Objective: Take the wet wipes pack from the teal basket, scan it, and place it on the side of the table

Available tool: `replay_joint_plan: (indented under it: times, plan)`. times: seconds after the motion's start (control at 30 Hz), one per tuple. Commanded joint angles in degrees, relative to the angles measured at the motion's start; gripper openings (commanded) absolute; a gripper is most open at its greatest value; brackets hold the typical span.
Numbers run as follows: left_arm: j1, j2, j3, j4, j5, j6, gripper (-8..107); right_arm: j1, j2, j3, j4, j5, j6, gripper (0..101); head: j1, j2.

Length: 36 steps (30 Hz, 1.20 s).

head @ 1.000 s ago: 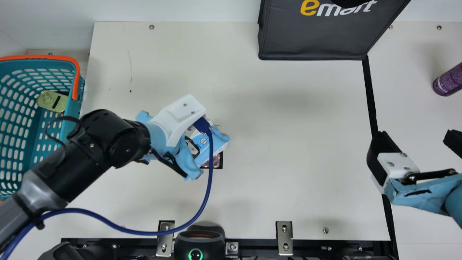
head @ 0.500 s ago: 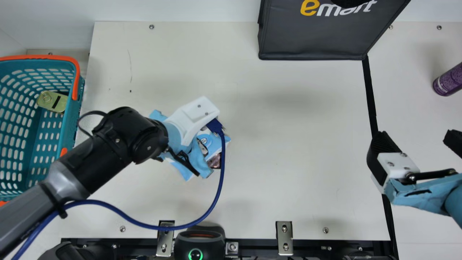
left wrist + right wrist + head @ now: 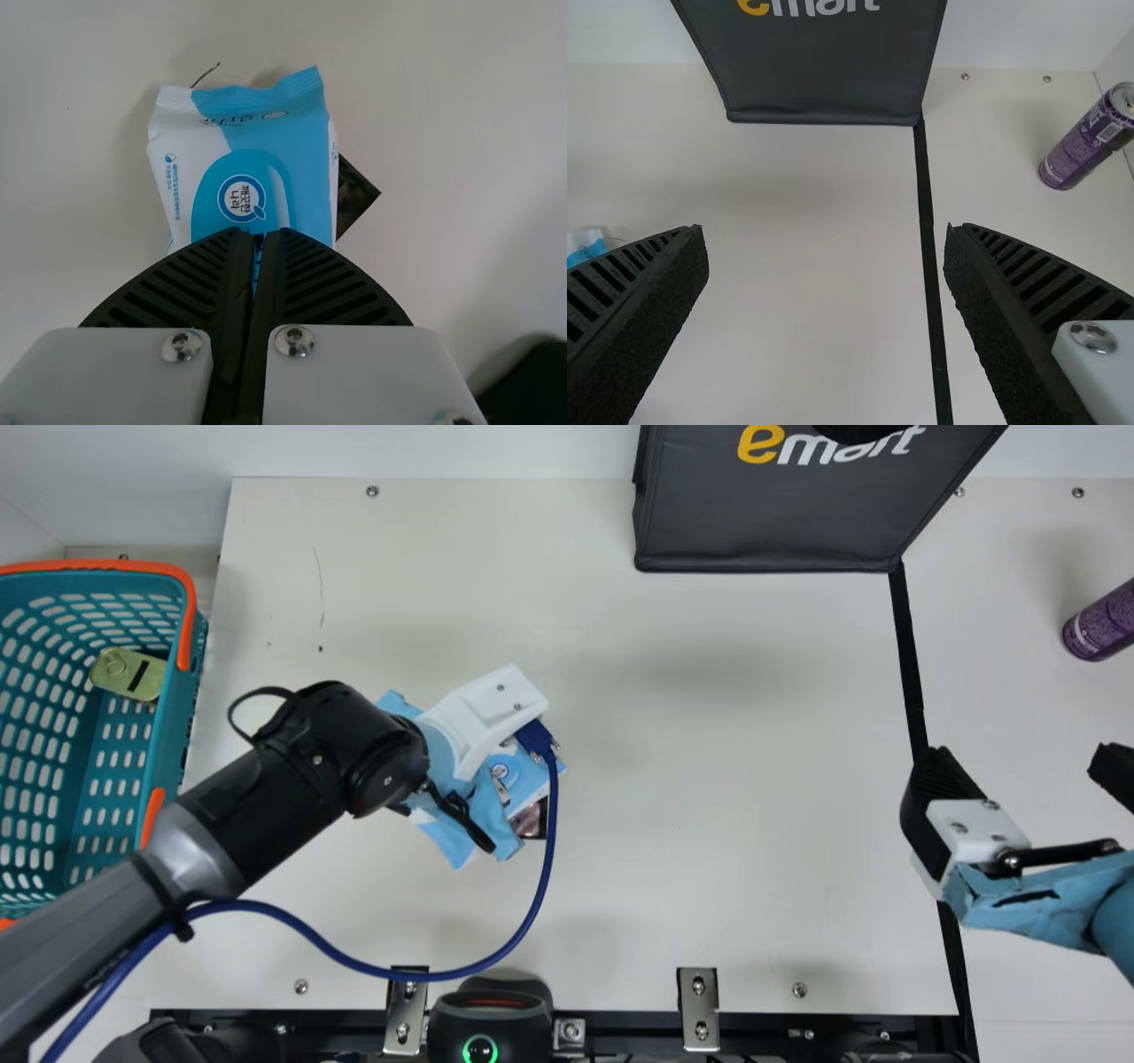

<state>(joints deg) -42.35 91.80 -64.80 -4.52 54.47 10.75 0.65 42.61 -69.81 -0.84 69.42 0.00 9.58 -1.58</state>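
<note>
My left gripper (image 3: 483, 716) is over the blue-and-white wet wipes pack (image 3: 530, 769), left of the table's middle, and hides part of it. In the left wrist view the pack (image 3: 257, 168) lies flat, and my left gripper (image 3: 258, 237) is shut above its near part, fingertips almost together. Right of the table stands my right gripper (image 3: 1021, 760), fingers wide apart; the right wrist view shows this gripper (image 3: 826, 235) open with nothing between its fingers. The teal basket (image 3: 174, 731) is at the far left.
A dark flat item (image 3: 534, 821) pokes out from under the pack. The basket holds a gold tin (image 3: 128, 674). A scanner (image 3: 490, 1014) sits at the front edge, a black bag (image 3: 762, 514) at the back, a purple can (image 3: 1101, 624) at right. A blue cable hangs from my left gripper.
My left arm has moved right across the pack, which has stayed in place, and more of the basket's near side shows. My right arm has kept still.
</note>
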Motion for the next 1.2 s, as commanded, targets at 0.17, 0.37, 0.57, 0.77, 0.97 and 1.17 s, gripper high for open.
replay_joint_plan:
  times: [0.17,0.37,0.57,0.77,0.97,1.17]
  plan:
    - [0.18,1.07,1.95,0.86,-2.24,0.24,-8,0.0,0.0,0.0,0.0,0.0,0.0,95,-1.66,0.0]
    - [-0.03,1.74,3.71,0.96,-4.05,0.25,-8,0.0,0.0,0.0,0.0,0.0,0.0,95,-1.66,0.0]
    - [-0.15,1.56,4.56,1.09,-4.92,0.05,-8,0.0,0.0,0.0,0.0,0.0,0.0,95,-1.66,0.0]
    - [-0.12,-0.59,3.44,0.6,-3.94,0.21,-8,0.0,0.0,0.0,0.0,0.0,0.0,95,-1.66,0.0]
    - [-0.4,-3.36,1.74,0.61,-2.17,0.21,-8,0.0,0.0,0.0,0.0,0.0,0.0,95,-1.66,0.0]
    - [-1.03,-5.7,1.28,1.29,-1.15,-0.32,-5,0.0,0.0,0.0,0.0,0.0,0.0,95,-1.66,0.0]
